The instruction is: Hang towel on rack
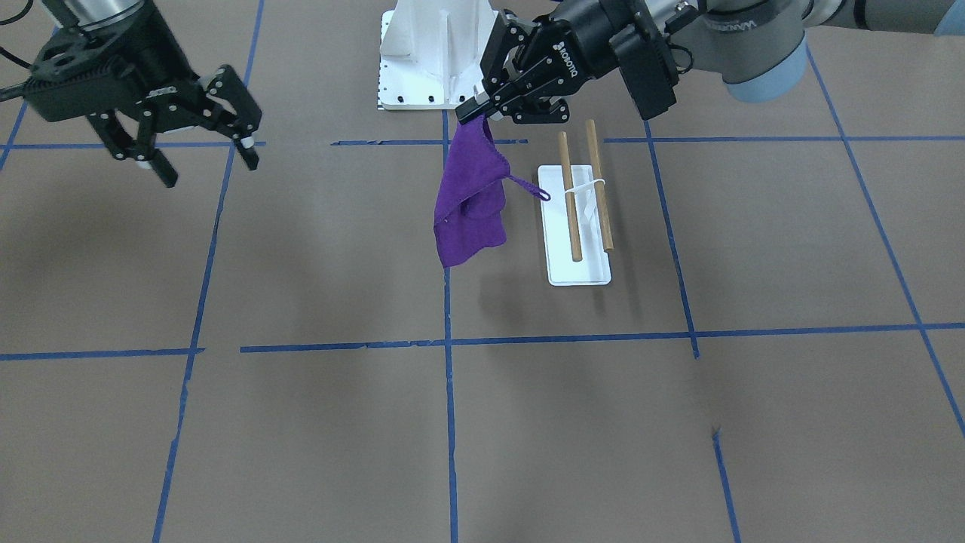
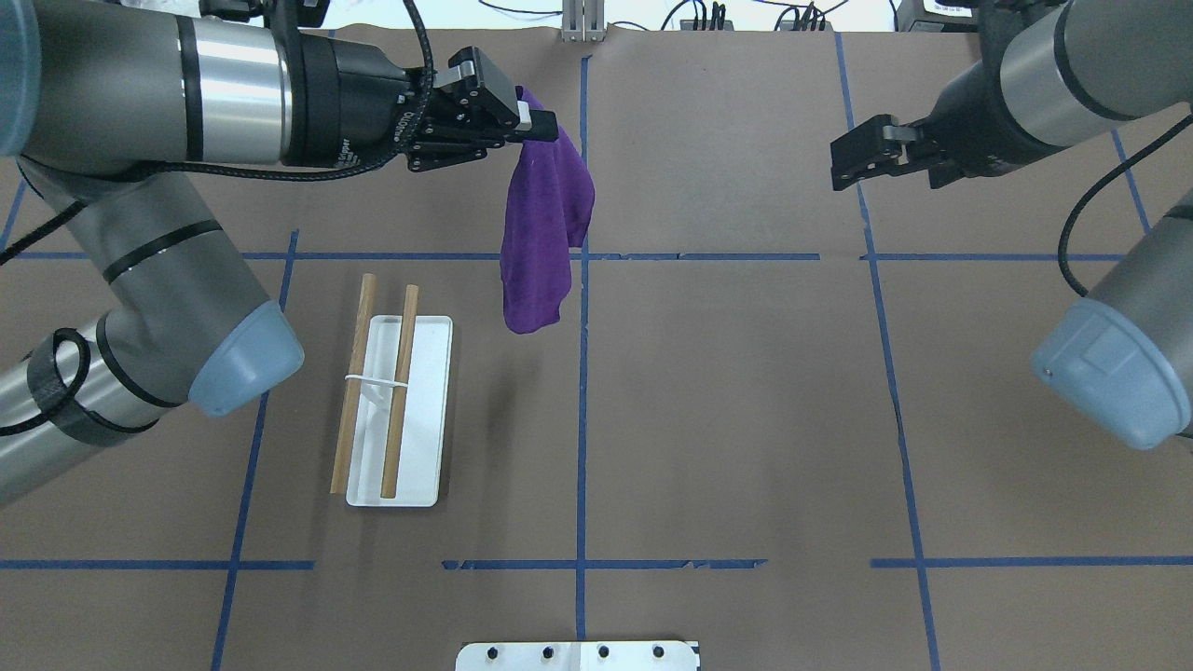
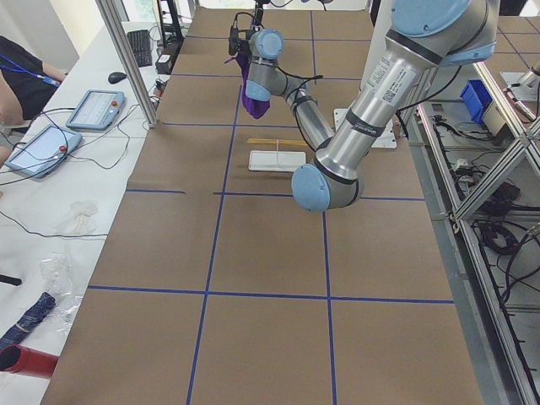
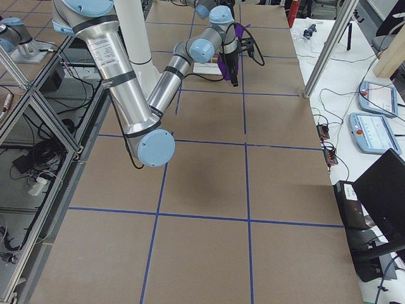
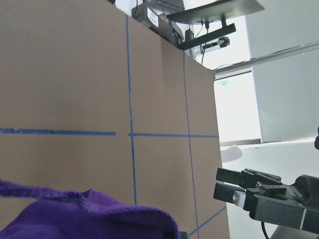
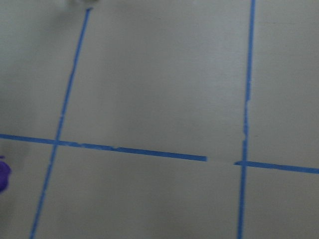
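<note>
Front, left gripper point(image 1: 476, 111): jaws pressed together on the top corner of the towel point(image 1: 467, 215), well above the table point(image 1: 301, 422).
Front, towel: purple, hanging in loose folds from that one corner. It is beside the rack point(image 1: 586, 234) and not on it. A small loop on its edge points toward the rack's base; I cannot tell whether they touch.
Front, rack: white base plate flat on the table, with two wooden dowels lying parallel on a white middle support. Both dowels are bare.
Front, right gripper point(image 1: 205, 162): fingers spread wide and holding nothing, raised over the far side of the table, well apart from the towel.
Front, pedestal point(image 1: 426, 53): white, with bolt holes, at the robot's edge of the table behind the left gripper.
Overhead, towel: drapes down from the left gripper, close to the middle line of blue tape point(image 2: 582, 419). It is past the rack's far end and offset toward the table's centre.
Overhead, rack: beside the left arm's elbow, dowels running away from the robot.
Overhead, right gripper: seen edge-on, so its spread cannot be told here.
Left side, towel: a purple strip hanging from the near arm's wrist, beyond the rack.
Right side, towel: a purple patch behind the near arm's gripper.
Left wrist, towel: a purple fold fills the bottom edge, with table and tape behind it.
Right wrist, table: brown surface crossed by tape, blurred, with a purple sliver at the left edge.
</note>
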Action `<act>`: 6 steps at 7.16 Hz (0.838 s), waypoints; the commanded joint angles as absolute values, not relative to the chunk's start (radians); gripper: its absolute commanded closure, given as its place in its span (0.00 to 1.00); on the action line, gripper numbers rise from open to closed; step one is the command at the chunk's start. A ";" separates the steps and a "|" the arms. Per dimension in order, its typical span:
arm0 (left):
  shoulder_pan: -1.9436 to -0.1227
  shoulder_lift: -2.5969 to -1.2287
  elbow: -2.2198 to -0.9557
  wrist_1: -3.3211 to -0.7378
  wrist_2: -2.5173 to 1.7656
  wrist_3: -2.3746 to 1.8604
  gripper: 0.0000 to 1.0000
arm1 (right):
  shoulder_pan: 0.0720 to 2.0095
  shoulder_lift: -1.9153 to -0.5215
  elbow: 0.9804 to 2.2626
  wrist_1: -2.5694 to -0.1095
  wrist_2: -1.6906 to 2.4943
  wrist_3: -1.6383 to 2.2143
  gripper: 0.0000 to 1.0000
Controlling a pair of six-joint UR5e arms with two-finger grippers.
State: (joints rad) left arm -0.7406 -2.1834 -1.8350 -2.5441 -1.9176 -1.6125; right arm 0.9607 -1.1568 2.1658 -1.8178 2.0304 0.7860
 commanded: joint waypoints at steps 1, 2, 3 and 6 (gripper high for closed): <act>-0.553 -2.184 -1.891 -2.353 -1.562 -1.446 1.00 | 1.050 -1.225 2.157 -1.953 2.028 0.516 0.00; -0.542 -2.181 -1.945 -2.232 -1.536 -1.422 1.00 | 1.102 -1.286 2.152 -1.963 2.028 0.426 0.00; -0.538 -2.178 -2.023 -2.079 -1.529 -1.393 1.00 | 1.186 -1.343 2.129 -1.963 2.039 0.252 0.00; -0.456 -2.093 -2.314 -1.724 -1.456 -1.370 1.00 | 1.394 -1.472 2.001 -1.948 2.167 -0.059 0.00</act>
